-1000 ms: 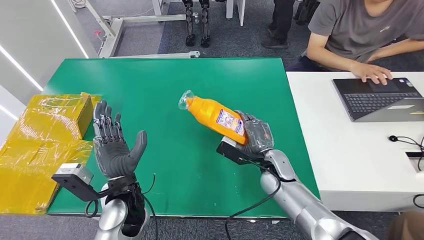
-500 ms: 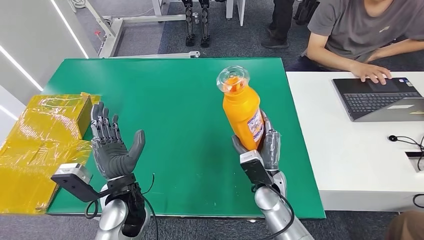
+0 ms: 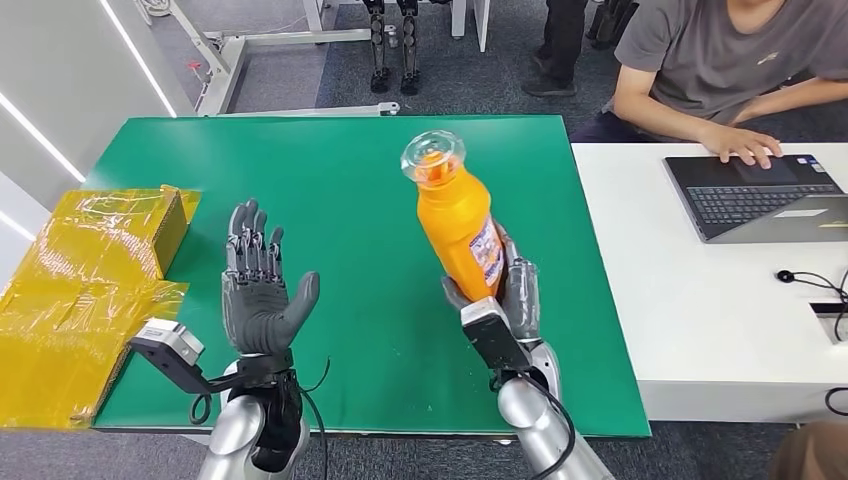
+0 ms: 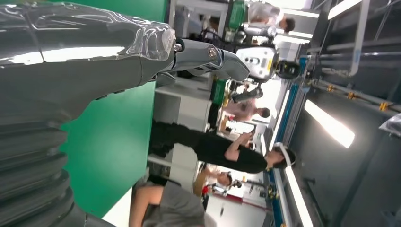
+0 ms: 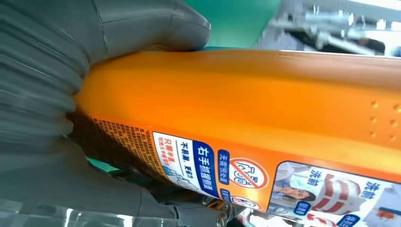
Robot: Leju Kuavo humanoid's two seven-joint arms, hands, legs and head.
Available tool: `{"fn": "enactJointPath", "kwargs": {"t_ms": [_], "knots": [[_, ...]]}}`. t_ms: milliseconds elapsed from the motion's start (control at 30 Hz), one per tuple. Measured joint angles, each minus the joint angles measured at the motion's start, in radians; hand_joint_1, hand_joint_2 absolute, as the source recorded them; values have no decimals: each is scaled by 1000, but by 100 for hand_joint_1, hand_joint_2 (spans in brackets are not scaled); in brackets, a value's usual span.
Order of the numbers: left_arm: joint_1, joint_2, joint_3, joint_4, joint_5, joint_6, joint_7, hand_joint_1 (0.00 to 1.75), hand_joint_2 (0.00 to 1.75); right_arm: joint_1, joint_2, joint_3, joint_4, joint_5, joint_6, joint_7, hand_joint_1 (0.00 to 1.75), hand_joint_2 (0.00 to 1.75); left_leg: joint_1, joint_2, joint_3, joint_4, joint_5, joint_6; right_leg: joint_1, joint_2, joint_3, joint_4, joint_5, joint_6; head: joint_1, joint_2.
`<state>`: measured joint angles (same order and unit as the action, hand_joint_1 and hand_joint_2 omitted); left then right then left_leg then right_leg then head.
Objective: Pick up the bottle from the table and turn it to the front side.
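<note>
While the right hand [image 3: 505, 290] grips the lower part of the orange bottle [image 3: 458, 218], the bottle stands nearly upright above the green table [image 3: 330, 180], lifted clear of it, with its clear cap [image 3: 433, 157] at the top and leaning slightly toward the robot's left. Its printed label [image 3: 487, 250] faces the robot's right side (in the right wrist view the label [image 5: 265, 175] shows blue and red panels with Chinese text, and the thick grey thumb [image 5: 156, 23] lies across the orange body). The left hand [image 3: 262, 295] is raised over the near left part of the table, palm turned up toward the head camera, fingers apart and holding nothing, well apart from the bottle. A yellow wrapped box [image 3: 90, 270] sits at the table's left edge. Beside the green table, a person [image 3: 720, 60] sits at a white table [image 3: 700, 300] with one hand on a laptop [image 3: 760, 195].
</note>
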<state>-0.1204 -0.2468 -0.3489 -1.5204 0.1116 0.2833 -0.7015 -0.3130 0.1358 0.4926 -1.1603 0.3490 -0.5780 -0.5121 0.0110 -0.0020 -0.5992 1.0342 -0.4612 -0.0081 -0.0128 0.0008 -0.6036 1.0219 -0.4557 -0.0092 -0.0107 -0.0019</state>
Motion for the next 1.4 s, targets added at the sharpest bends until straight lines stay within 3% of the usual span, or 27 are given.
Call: {"fn": "enactJointPath", "kwargs": {"t_ms": [200,400,800,1000,1400], "knots": [[-15,1,-8,31,9,-20,0,0,175,-20,0,21,5,2,48,26,175,175,0,0,0,0,0,0,0,0,0,0,0,0,0,0],[-50,2,-21,76,25,-43,0,0,175,-55,-1,56,27,-29,248,47,175,175,0,0,0,0,0,0,0,0,0,0,0,0,0,0],[-59,0,-20,131,-11,-105,0,0,175,-99,-1,129,109,95,466,69,175,175,0,0,0,0,0,0,0,0,0,0,0,0,0,0],[-58,-6,-9,133,-31,-113,0,0,175,-121,2,158,189,149,519,67,175,175,0,0,-1,0,0,0,0,0,0,0,0,0,0,0],[-51,-10,28,133,-48,-117,0,0,175,-172,19,174,286,220,536,87,175,175,0,0,0,0,0,0,0,0,0,0,0,0,0,0]]}}
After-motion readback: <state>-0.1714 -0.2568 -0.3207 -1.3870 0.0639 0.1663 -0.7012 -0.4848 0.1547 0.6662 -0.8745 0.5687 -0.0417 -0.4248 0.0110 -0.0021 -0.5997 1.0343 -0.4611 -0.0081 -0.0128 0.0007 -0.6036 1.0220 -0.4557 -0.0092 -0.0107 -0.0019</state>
